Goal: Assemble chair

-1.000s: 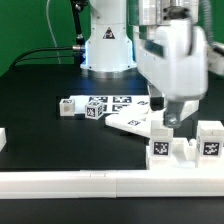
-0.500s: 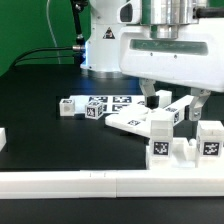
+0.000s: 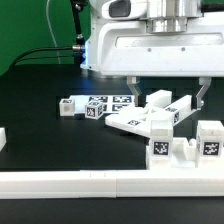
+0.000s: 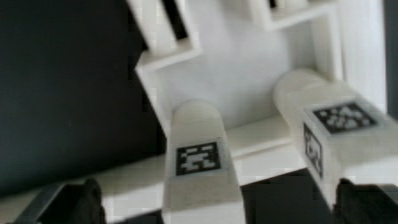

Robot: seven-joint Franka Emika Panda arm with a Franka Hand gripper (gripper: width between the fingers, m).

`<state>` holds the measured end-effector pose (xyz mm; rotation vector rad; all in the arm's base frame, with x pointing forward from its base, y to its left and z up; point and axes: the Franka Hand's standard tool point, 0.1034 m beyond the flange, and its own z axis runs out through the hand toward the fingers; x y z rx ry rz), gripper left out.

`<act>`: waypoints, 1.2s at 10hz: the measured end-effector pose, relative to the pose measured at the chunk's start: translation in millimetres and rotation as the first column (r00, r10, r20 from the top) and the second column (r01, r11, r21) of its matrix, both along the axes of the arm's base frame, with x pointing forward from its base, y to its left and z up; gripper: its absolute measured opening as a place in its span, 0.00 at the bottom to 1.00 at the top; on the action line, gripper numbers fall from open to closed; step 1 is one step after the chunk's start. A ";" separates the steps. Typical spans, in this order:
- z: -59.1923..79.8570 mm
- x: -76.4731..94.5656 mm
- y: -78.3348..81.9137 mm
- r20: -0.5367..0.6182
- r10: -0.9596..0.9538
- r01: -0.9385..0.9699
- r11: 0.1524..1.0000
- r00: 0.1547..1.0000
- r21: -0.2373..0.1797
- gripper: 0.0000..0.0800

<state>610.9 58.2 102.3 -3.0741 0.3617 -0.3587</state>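
Observation:
The chair's white parts lie loose on the black table. A flat slab (image 3: pixel 128 122) carries two pegged legs (image 3: pixel 168 104), both tagged. In the wrist view the legs (image 4: pixel 199 150) stand side by side on the slab (image 4: pixel 222 75). The same slab with its two tagged upright legs (image 3: pixel 160 146) stands against the white rail. My gripper (image 3: pixel 170 97) hovers just above the legs, open and empty, with its fingers (image 3: pixel 135 90) spread wide to either side. In the wrist view the gripper (image 4: pixel 217 208) shows only dark fingertips (image 4: pixel 71 203) at the picture's edge.
A long plain white rail (image 3: pixel 90 183) runs along the front of the table. Two small tagged blocks (image 3: pixel 68 106) lie at the exterior view's left, beside the marker board (image 3: pixel 118 99). The robot base (image 3: pixel 105 50) stands behind, and a white block (image 3: pixel 3 138) sits at the far left edge.
The hand has turned about a sixth of a turn, from side-on to broadside in the exterior view. Its fingers have stayed open and at the same height above the legs.

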 end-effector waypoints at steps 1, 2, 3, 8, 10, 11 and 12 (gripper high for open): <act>-3.7 -9.7 1.5 0.018 0.113 -0.112 0.993 0.993 -0.032 0.81; -2.7 -8.1 -3.1 0.024 0.173 -0.171 0.984 0.985 -0.054 0.81; -3.2 -8.3 -4.7 0.020 0.209 -0.207 0.976 0.978 -0.066 0.81; -23.2 -16.5 -42.8 0.049 0.207 -0.202 0.976 0.977 -0.085 0.81; -37.3 -16.3 -36.8 0.077 0.206 -0.198 0.974 0.975 -0.106 0.81; -42.7 -11.0 -36.3 0.126 0.215 -0.197 0.970 0.968 -0.143 0.81; -45.5 -4.1 -38.0 0.207 0.226 -0.186 0.963 0.952 -0.195 0.81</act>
